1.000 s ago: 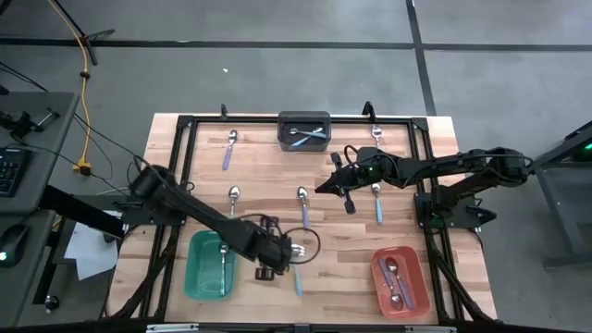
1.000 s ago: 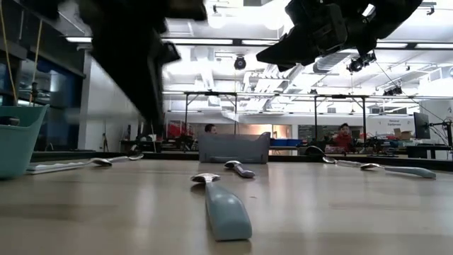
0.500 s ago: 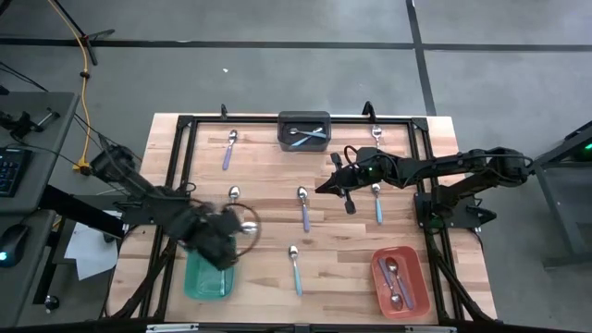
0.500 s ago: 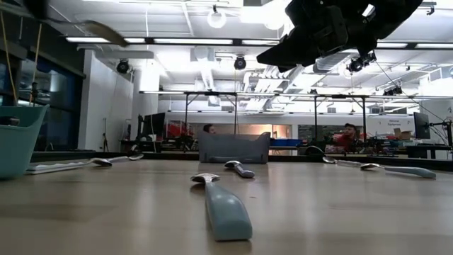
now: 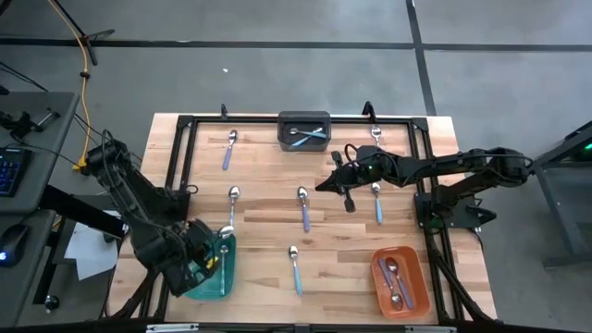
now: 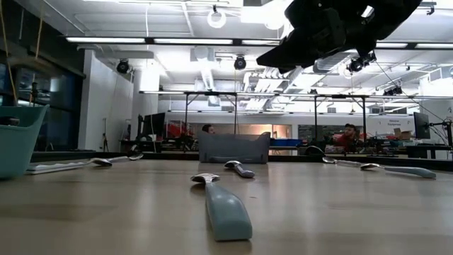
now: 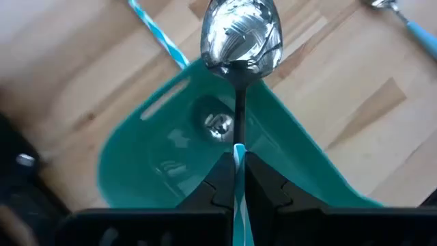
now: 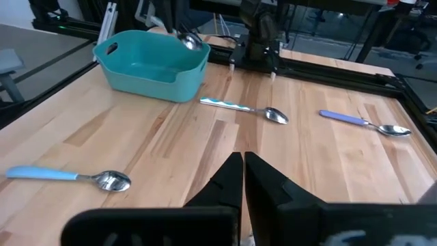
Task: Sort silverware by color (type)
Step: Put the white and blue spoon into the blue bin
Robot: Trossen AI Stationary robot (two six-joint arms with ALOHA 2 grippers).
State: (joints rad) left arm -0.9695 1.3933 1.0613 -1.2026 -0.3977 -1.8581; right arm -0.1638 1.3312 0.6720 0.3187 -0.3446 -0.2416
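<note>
My left gripper (image 5: pixel 218 244) (image 7: pixel 237 162) hangs above the teal bin (image 5: pixel 205 275) (image 7: pixel 157 171) at the table's near left, shut on a spoon with a teal-and-white striped handle (image 7: pixel 240 41). Another spoon (image 7: pixel 218 125) lies inside the bin. My right gripper (image 5: pixel 322 188) (image 8: pixel 242 162) (image 6: pixel 283 57) is shut on nothing, above the table right of centre. Loose spoons lie flat on the wood: a striped one (image 5: pixel 233 199), a purple one (image 5: pixel 228 148), one in the middle (image 5: pixel 303 209), and light blue ones (image 5: pixel 295 268) (image 5: pixel 377 203). My left gripper pinches the spoon's striped handle (image 7: pixel 237 154) between its two fingers. The fingers slant steeply down and lie along the handle. The shiny bowl (image 7: pixel 240 33) sticks out past the fingertips, lifted clear, above the bin's rim.
A black bin (image 5: pixel 303 130) with light blue spoons stands at the far middle. A red bin (image 5: pixel 400 280) with purple spoons sits at the near right. One more spoon (image 5: pixel 376 135) lies at the far right. A black frame (image 5: pixel 185 139) rims the table.
My left gripper has carried the striped spoon from the table's near middle toward the left edge, rising and rolling its wrist, and now stands over the teal bin. It has stayed shut on the spoon.
</note>
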